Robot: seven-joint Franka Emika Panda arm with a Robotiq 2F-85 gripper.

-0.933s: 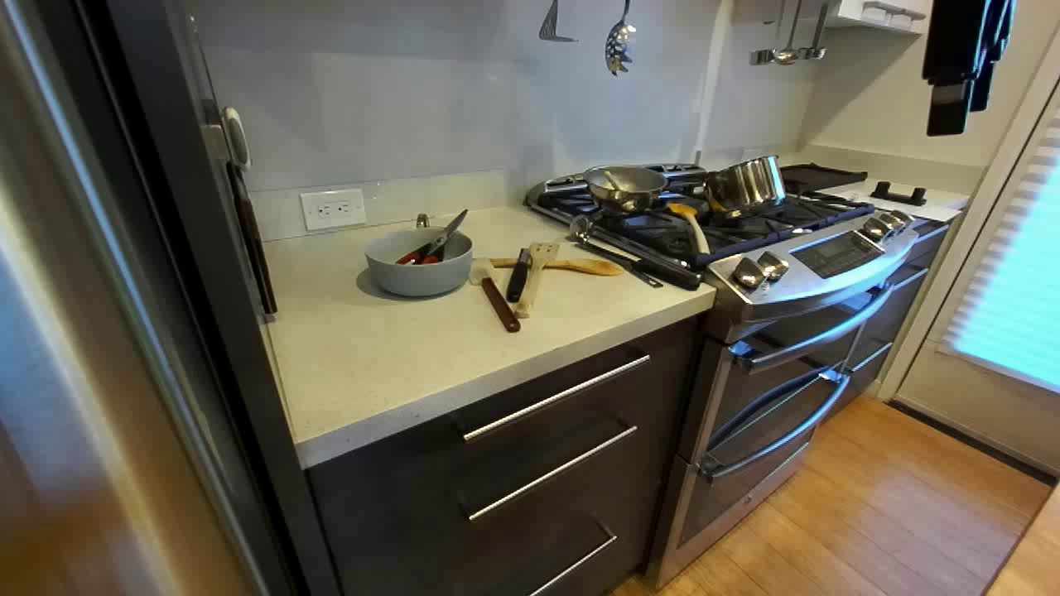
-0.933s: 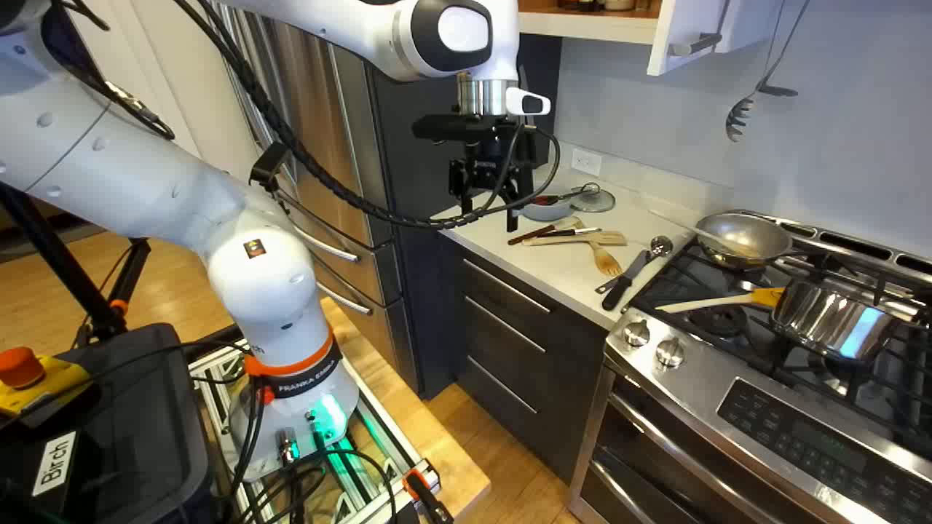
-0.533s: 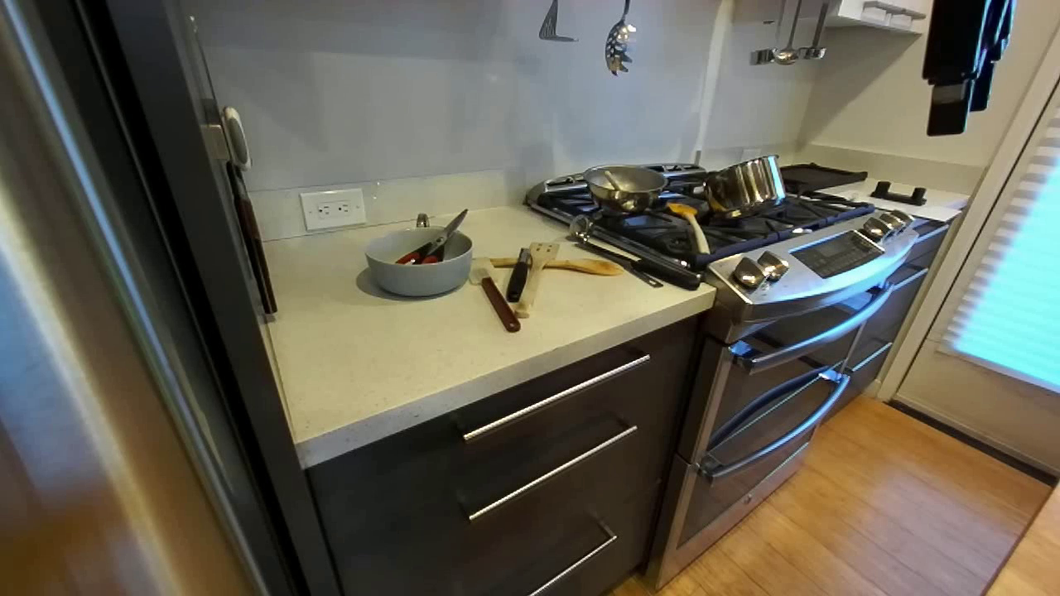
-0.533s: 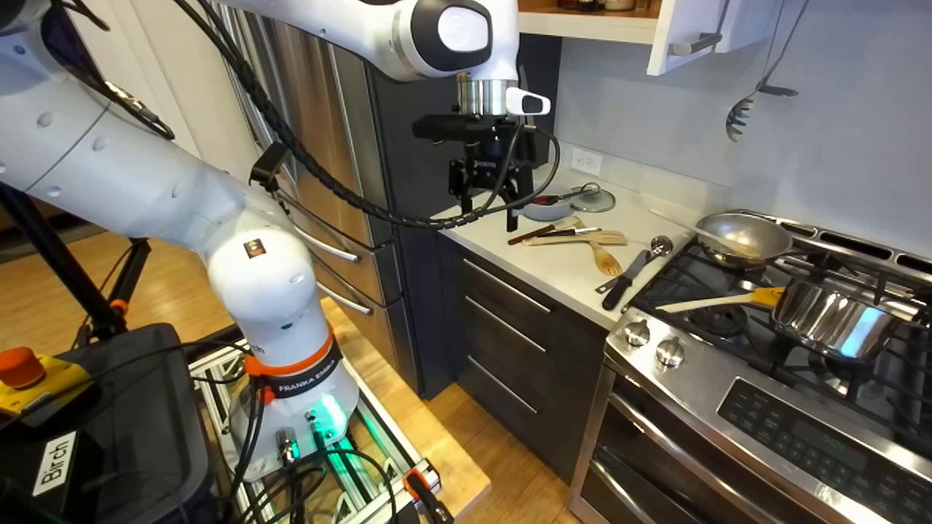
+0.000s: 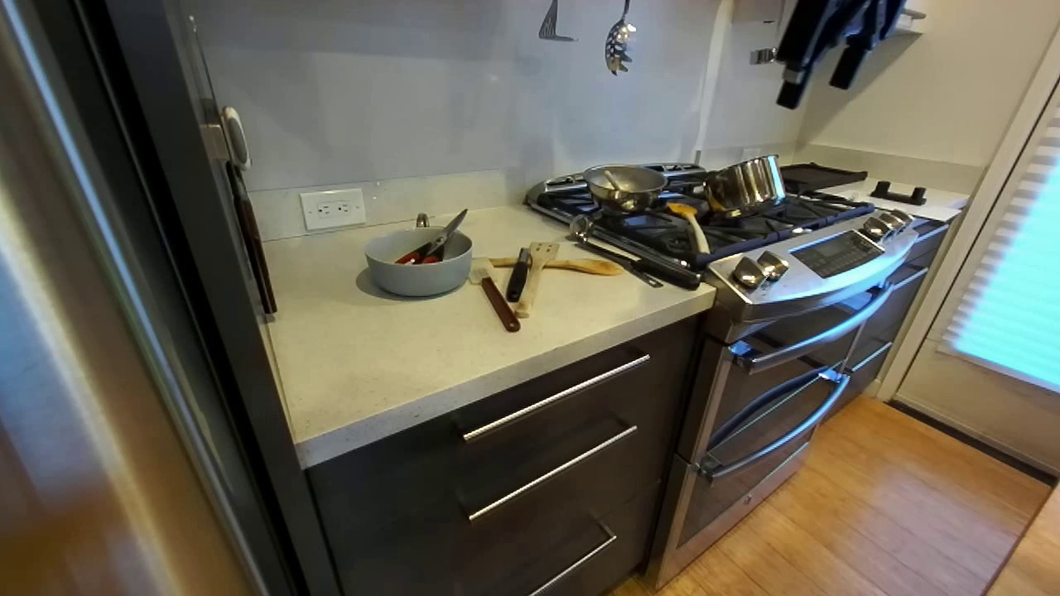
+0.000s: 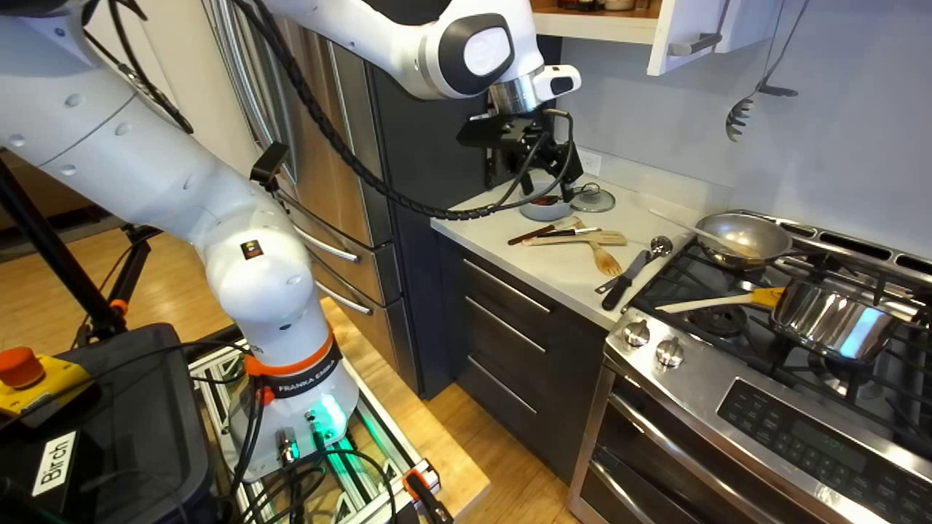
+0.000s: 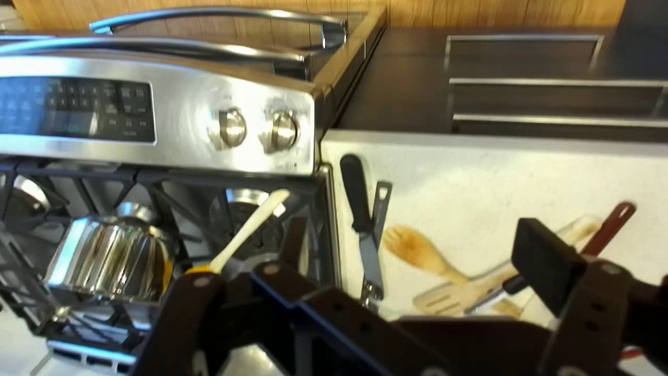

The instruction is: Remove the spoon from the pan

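The pan (image 6: 757, 228) is round and shallow, with a grey inside and a shiny outer wall, on the back burner nearest the counter. It also shows in an exterior view (image 5: 629, 199). A spoon (image 6: 717, 238) with a pale handle lies in it, its handle reaching over the rim toward the counter. My gripper (image 6: 547, 195) is open and empty, tilted, high above the counter and away from the pan. Its open fingers also show in an exterior view (image 5: 816, 93) and in the wrist view (image 7: 420, 255). In the wrist view the pan is mostly hidden behind the gripper.
A shiny steel pot (image 6: 834, 324) rests tilted on an orange spatula (image 6: 710, 302) on the stove. Wooden utensils (image 6: 601, 255) and a black-handled knife (image 6: 626, 280) lie on the counter. A grey bowl (image 5: 420, 269) holds red-handled tools. A glass lid (image 6: 593, 200) lies behind it.
The gripper was still, then moved right and tilted in the view that shows the arm; it moved left in the other exterior picture. The pan, spoon and counter objects have not moved.
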